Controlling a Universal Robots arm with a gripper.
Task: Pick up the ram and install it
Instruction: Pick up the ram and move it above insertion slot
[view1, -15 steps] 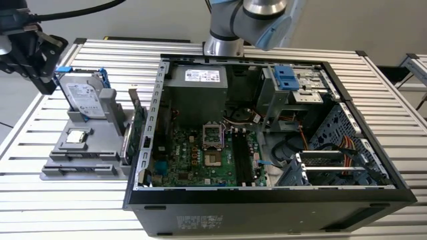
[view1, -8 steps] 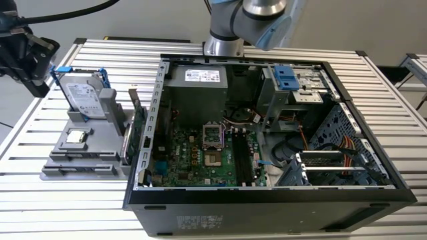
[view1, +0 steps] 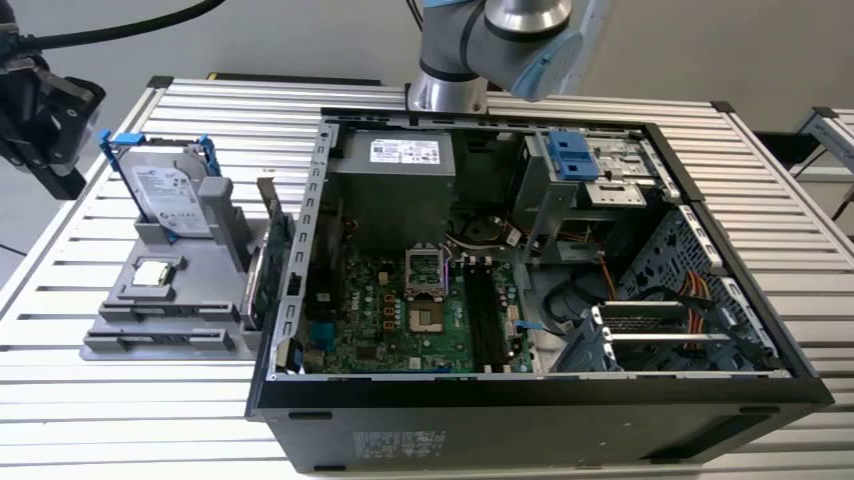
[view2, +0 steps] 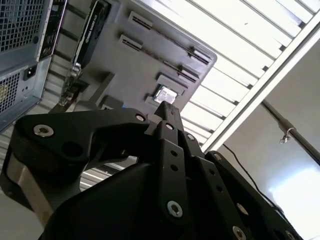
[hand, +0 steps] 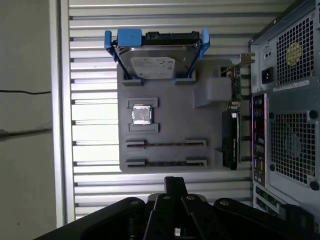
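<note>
My gripper (view1: 56, 165) hangs at the exterior view's far left, beyond the table's edge and apart from the grey parts holder (view1: 134, 335). In both wrist views its black fingertips (view2: 167, 109) (hand: 175, 184) are pressed together and nothing shows between them. The holder's two long slots (hand: 165, 143) appear as thin dark lines. The ram stands edge-on in them. The open computer case (view1: 534, 400) lies on the table, with its green motherboard (view1: 400, 320) and long black slots (view1: 481, 320) facing up.
In the holder stand a silver hard drive in a blue-tabbed frame (view1: 174, 195), a square chip (hand: 141, 115), the ram and a large card on edge (view1: 274, 260). A slatted metal table (view1: 80, 400) carries everything. The arm's base (view1: 447, 90) rises behind the case.
</note>
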